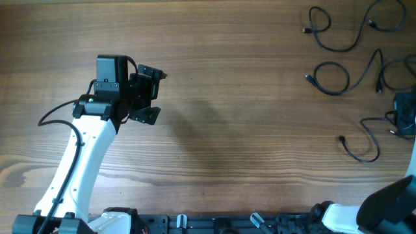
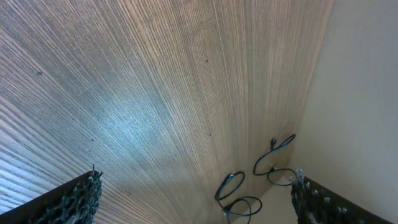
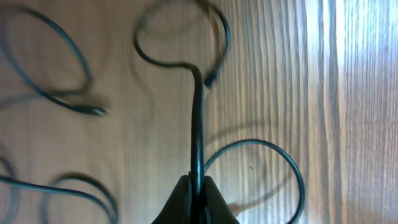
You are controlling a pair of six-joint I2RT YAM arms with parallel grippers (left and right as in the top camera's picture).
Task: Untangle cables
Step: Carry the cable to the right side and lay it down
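Several thin black cables lie apart at the table's right end: one at the far corner (image 1: 335, 32), one below it (image 1: 331, 77), one by the right edge (image 1: 392, 70), and a nearer one (image 1: 364, 142). My right gripper (image 1: 404, 117) is at the right edge, shut on a cable; in the right wrist view the jaws (image 3: 196, 186) pinch the cable (image 3: 198, 112), which runs up into a loop. My left gripper (image 1: 146, 94) is open and empty above bare wood at the left; in its wrist view the fingers (image 2: 199, 205) are wide apart, with cables (image 2: 233, 190) far off.
The wooden table (image 1: 247, 130) ends close behind the cables at the right edge. The left arm's white link (image 1: 84, 156) reaches up from the front left. A black rail (image 1: 214, 224) runs along the table's front edge.
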